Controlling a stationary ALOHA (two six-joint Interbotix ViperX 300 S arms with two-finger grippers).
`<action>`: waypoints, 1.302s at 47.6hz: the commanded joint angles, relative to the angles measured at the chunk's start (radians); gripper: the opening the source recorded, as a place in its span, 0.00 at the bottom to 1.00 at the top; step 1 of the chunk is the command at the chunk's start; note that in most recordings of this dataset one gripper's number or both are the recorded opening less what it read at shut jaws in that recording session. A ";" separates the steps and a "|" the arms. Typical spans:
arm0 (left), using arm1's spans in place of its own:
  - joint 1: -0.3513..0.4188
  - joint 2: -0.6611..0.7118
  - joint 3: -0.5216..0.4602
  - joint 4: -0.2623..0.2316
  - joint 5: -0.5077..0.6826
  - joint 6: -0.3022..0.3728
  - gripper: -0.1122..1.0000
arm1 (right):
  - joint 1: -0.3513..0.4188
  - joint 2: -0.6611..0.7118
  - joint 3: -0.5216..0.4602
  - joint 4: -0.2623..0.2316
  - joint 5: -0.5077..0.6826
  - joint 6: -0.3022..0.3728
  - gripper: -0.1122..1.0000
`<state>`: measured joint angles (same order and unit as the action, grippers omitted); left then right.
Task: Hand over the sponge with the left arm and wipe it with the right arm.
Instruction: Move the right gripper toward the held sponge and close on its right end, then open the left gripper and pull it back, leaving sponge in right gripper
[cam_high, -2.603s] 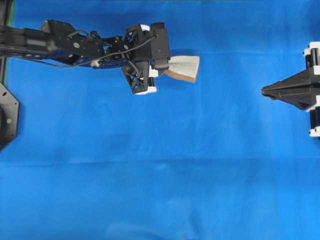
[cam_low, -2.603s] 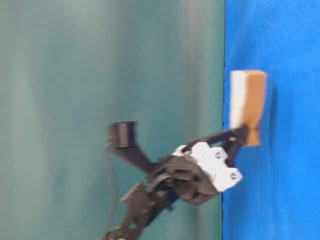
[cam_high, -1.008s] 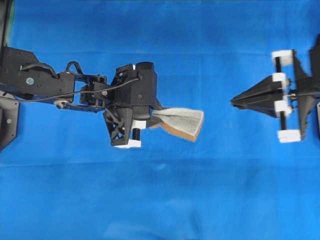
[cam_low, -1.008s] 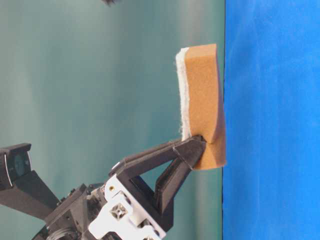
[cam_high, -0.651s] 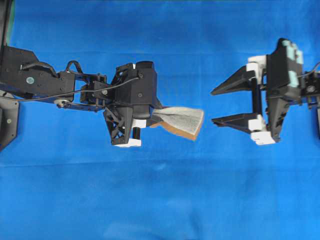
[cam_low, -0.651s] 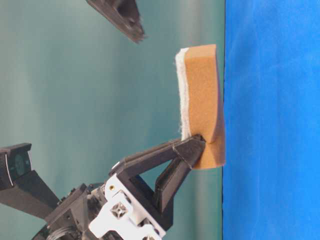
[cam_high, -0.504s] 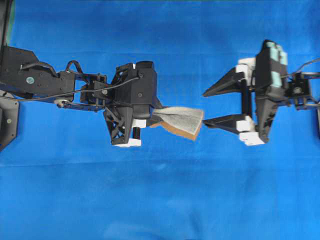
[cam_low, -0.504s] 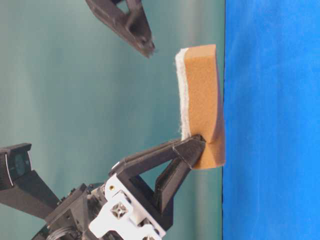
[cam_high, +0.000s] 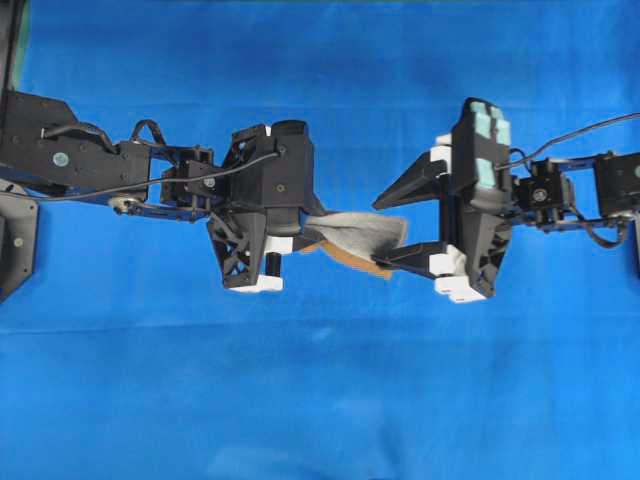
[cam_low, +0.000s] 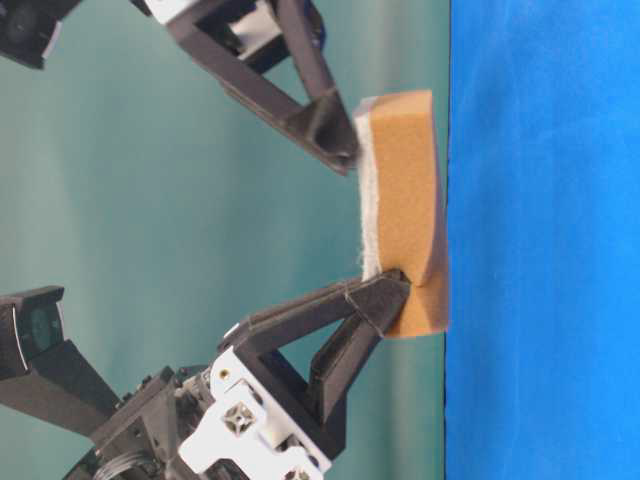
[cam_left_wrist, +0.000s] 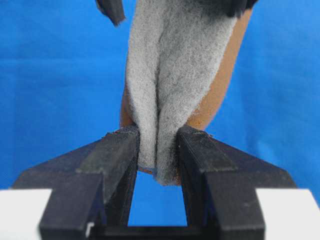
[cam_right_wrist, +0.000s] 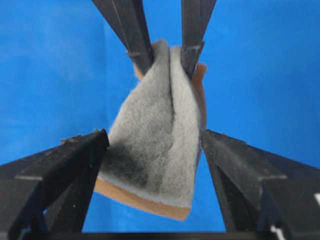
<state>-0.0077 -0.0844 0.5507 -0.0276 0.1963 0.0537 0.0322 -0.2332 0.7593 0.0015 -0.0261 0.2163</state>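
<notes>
Left gripper: the black pointed two-finger left gripper (cam_high: 298, 233) with white blocks at its finger bases is clamped on one end of the sponge; in the left wrist view the two fingertips (cam_left_wrist: 120, 150) pinch that end so that the grey face creases along its middle.
Right gripper: the black pointed right gripper (cam_high: 385, 230) with white blocks and pale teal patches on its head stands with its jaws wide apart, one finger on each side of the sponge's free end; in the right wrist view both fingertips (cam_right_wrist: 90, 145) lie just beside the sponge, and whether they press on it I cannot tell.
Sponge: the small rectangular sponge (cam_high: 352, 236), grey-white speckled scouring face over a tan-orange layer, hangs in the air between the two grippers, above the middle of the blue cloth-covered desk (cam_high: 320, 400), not resting on it.
Left arm: the black jointed left arm (cam_high: 110, 175) with exposed cables reaches in from the desk's left edge.
Right arm: the black jointed right arm (cam_high: 570, 190) comes from the right edge.
Cut off or unclear: both arm bases run out of the overhead view; the table-level view lies turned on its side, and there one right fingertip meets the sponge's scouring edge.
</notes>
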 joint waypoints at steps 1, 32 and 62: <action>0.002 -0.021 -0.003 0.003 -0.008 0.002 0.29 | 0.002 0.009 -0.031 0.003 -0.003 0.002 0.76; 0.002 -0.020 -0.005 0.002 -0.011 -0.002 0.26 | 0.002 0.098 -0.060 0.003 0.009 0.009 0.76; -0.014 -0.040 0.014 0.002 -0.046 0.002 0.41 | 0.002 0.067 -0.063 -0.011 0.060 -0.012 0.38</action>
<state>-0.0107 -0.0844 0.5522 -0.0261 0.1626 0.0552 0.0353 -0.1381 0.7133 -0.0077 0.0291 0.2040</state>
